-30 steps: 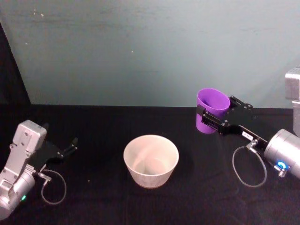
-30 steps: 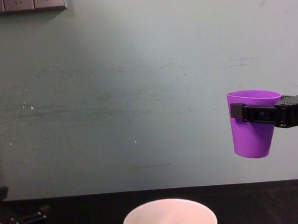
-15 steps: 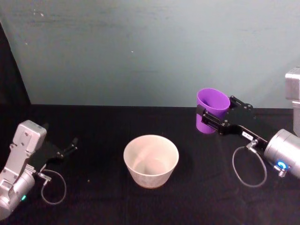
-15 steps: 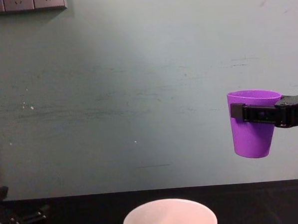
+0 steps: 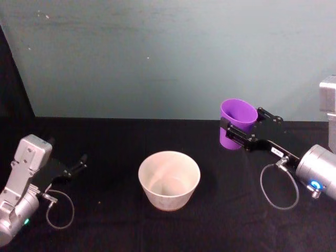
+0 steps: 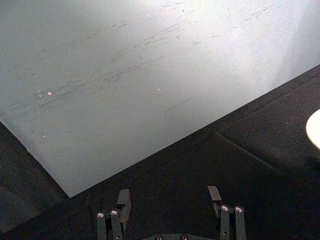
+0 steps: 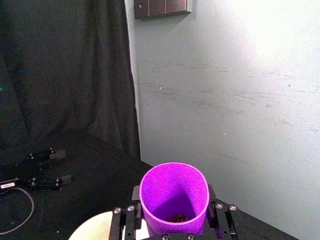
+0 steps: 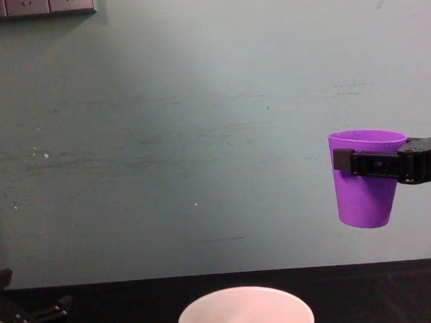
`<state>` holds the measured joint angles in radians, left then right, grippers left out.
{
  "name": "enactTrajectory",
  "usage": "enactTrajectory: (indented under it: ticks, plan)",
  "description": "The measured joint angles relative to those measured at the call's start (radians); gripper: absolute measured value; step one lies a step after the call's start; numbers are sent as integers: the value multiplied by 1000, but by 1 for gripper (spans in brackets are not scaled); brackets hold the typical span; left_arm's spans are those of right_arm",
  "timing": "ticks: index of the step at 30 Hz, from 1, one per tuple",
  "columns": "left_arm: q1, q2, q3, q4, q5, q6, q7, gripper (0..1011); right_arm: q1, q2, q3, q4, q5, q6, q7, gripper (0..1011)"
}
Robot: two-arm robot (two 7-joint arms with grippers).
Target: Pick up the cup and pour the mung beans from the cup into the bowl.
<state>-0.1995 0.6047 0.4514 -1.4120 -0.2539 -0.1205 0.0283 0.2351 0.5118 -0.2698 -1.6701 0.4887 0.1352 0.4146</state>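
The purple cup [image 5: 234,124] hangs upright in the air to the right of the bowl, and my right gripper [image 5: 240,130] is shut on it just below the rim. From the chest the cup [image 8: 364,186] floats well above the table with the right gripper [image 8: 371,163] clamped across it. Down inside the cup [image 7: 173,196] a small dark heap of mung beans [image 7: 177,217] lies at the bottom. The white bowl [image 5: 169,179] stands on the black table in the middle; its rim [image 8: 245,312] shows low in the chest view. My left gripper [image 5: 77,165] rests open at the table's left.
A black cloth covers the table [image 5: 110,152], with a pale green wall [image 5: 168,52] right behind it. A loose cable loop [image 5: 279,186] hangs under the right wrist. A dark curtain [image 7: 65,70] hangs at the left end of the wall.
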Motion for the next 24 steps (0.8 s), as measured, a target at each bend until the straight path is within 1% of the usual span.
enactTrajectory:
  ticks: [24]
  plan:
    - [0, 0, 0, 0, 0, 0, 0, 1000, 0, 0, 0, 0, 0, 0, 0, 722]
